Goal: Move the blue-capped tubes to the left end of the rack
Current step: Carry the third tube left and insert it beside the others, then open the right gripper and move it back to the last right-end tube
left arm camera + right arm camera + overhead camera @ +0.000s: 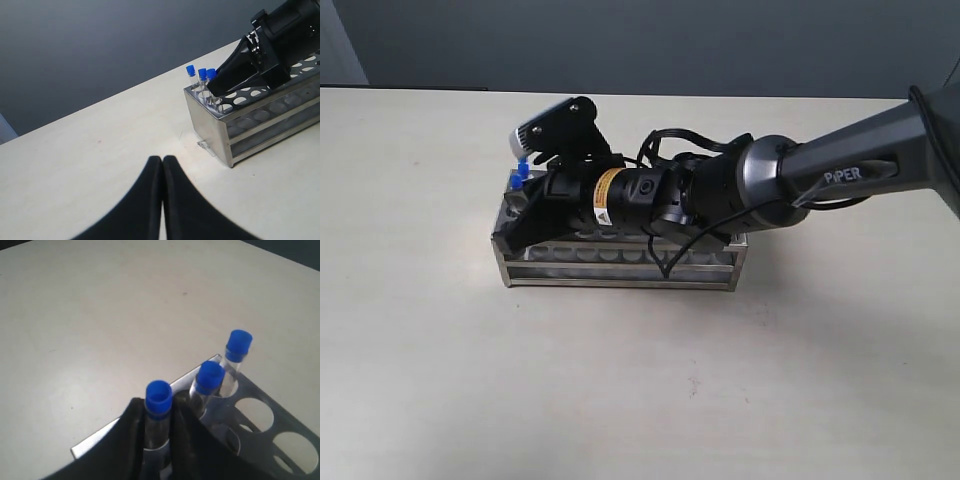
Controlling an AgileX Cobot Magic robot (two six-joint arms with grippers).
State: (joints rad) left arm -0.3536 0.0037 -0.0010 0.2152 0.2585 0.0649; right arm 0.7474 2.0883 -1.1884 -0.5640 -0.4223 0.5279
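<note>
Table (620,400): pale cream, matt, faintly speckled. Wall (620,40): dark grey-blue, plain, rising behind the table's far edge, with a paler strip (338,40) at its left. Rack (620,278): silver metal, top plate of round holes, open bar sides, standing lengthwise near the table's middle. Blue-capped tubes (210,377): three in view at the rack's left end, two upright in neighbouring holes. The third tube (159,395) sits between my fingers; whether it is seated in a hole I cannot tell. My right claw (159,414): lying over the rack, clamped on that third tube just under its cap. My left claw (163,162): tips pressed together, holding nothing, over bare table, apart from the rack. Small clear scrap (202,145): on the table by the rack's corner, kind unclear.
</note>
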